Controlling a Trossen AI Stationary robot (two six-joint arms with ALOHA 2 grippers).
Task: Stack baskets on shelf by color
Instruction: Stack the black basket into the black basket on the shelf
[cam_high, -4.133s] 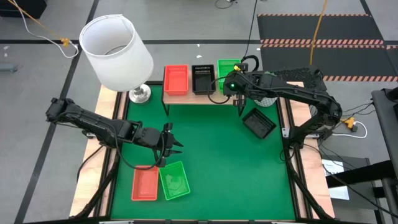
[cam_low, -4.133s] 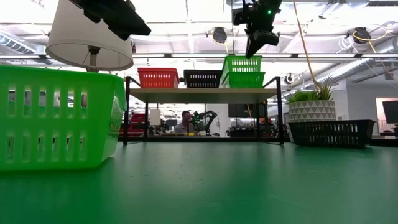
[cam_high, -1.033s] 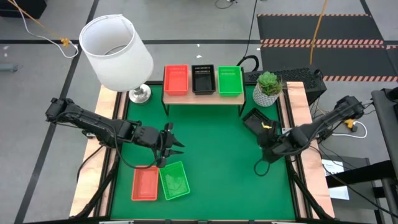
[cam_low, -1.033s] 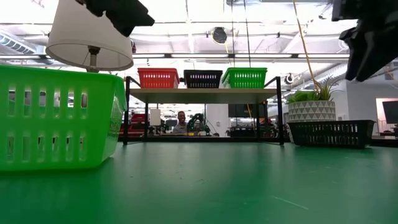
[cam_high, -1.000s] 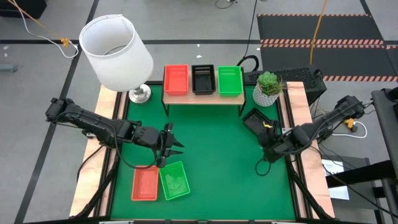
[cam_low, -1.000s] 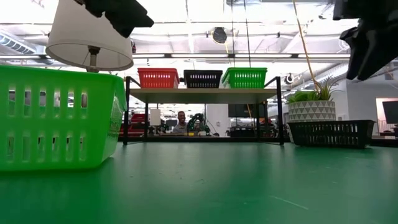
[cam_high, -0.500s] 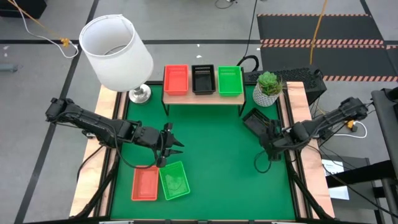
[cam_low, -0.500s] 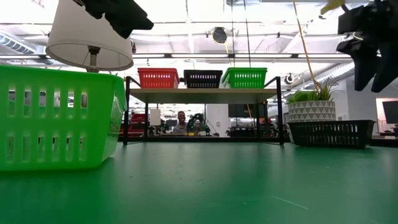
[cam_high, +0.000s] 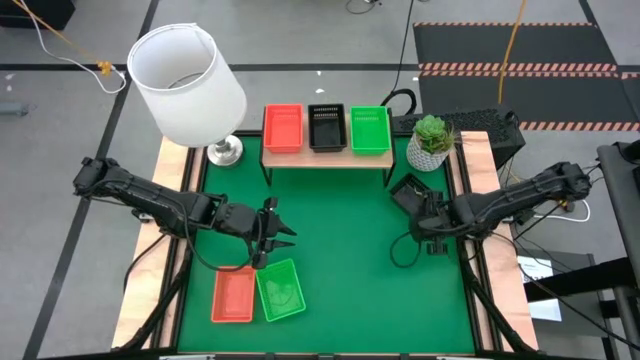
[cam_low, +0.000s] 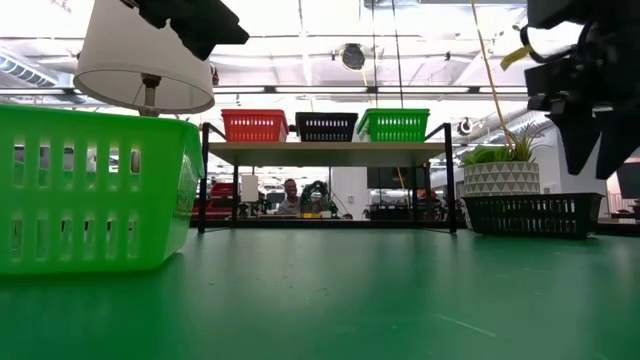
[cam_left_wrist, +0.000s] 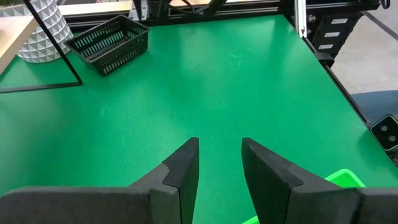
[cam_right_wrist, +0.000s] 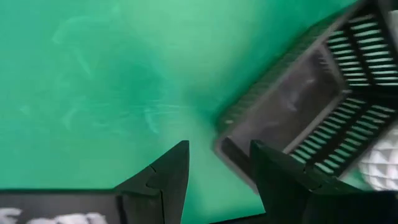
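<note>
I had the right gripper (cam_right_wrist: 214, 163) hovering with jaws parted and empty at the near corner of the black basket (cam_high: 408, 193) on the mat beside the plant pot (cam_high: 430, 146). I judged one finger should drop inside that wall squarely. The left gripper (cam_high: 275, 232) waited above the green basket (cam_high: 280, 290), empty, jaws part open. The shelf (cam_high: 326, 154) sat well apart; the lamp (cam_high: 187, 82) was clear.

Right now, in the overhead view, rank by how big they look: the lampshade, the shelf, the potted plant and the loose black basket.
1. Lampshade, though it stands nearer the camera.
2. Shelf.
3. Black basket and potted plant: too alike to rank, the basket partly hidden.
</note>
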